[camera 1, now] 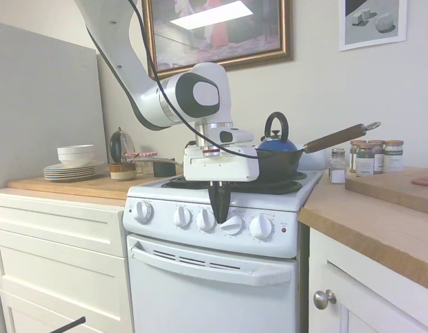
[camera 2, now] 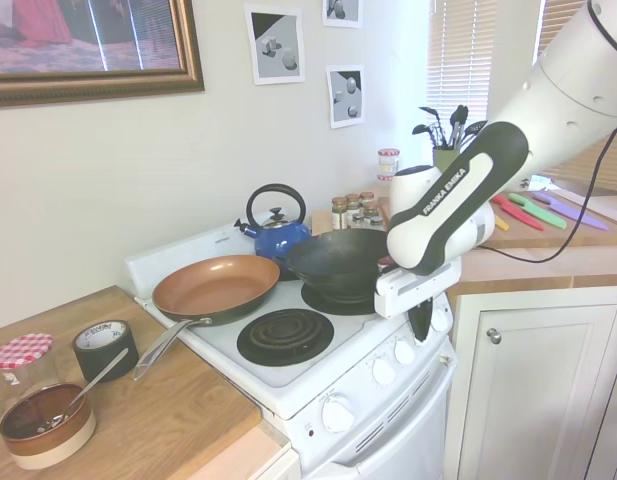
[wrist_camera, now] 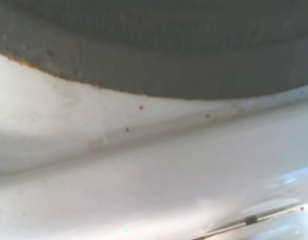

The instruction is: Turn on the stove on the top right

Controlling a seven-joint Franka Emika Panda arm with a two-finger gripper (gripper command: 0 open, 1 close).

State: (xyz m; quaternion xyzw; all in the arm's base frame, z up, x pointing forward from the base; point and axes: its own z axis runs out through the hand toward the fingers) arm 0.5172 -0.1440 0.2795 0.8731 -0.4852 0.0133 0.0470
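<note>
The white stove (camera 1: 200,291) stands between wooden counters, with five round white knobs (camera 1: 182,216) and a small red light (camera 1: 284,229) on its front panel. My gripper (camera 1: 219,208) points down in front of that panel. Its dark fingers are shut to a single tip, between the third knob (camera 1: 205,219) and the fourth knob (camera 1: 232,224). In the second exterior view the gripper (camera 2: 420,322) hangs at the stove's (camera 2: 278,385) front edge, just below the black wok (camera 2: 338,262). The wrist view shows white enamel (wrist_camera: 144,190) and a dark burner rim (wrist_camera: 158,50) from close by.
A blue kettle (camera 1: 276,142) and a copper pan (camera 2: 216,287) sit on the burners. Spice jars (camera 1: 366,158) stand on the right counter. Plates (camera 1: 71,170), a tape roll (camera 2: 103,345) and a bowl (camera 2: 46,425) are on the other counter. The oven-door handle (camera 1: 207,267) juts out below the knobs.
</note>
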